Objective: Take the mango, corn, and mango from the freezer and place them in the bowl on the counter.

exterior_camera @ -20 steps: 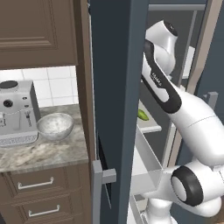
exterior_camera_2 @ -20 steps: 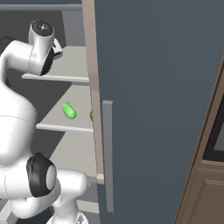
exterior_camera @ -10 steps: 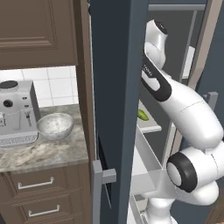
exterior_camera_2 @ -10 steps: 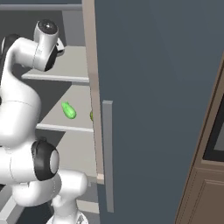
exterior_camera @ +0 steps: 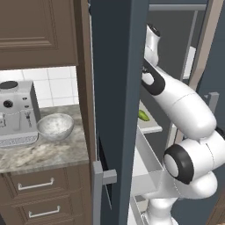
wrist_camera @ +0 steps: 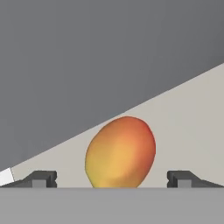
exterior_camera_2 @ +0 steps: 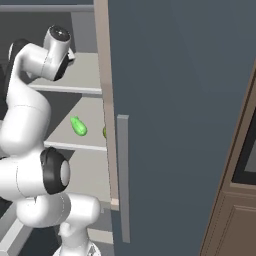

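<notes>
A round orange-yellow mango (wrist_camera: pixel 120 152) is seen low in the middle of the hand view, on a pale grey freezer shelf (wrist_camera: pixel 188 122), between the wide-open gripper (wrist_camera: pixel 112 178) tips, standing tall.

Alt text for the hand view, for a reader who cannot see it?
An orange-yellow mango lies on a pale shelf of the freezer, centred between the two dark fingertips of the open hand. A dark grey wall rises behind it.

Orange-yellow mango (wrist_camera: pixel 120 153), speckled whitish-grey bowl (exterior_camera: pixel 55 126)
</notes>
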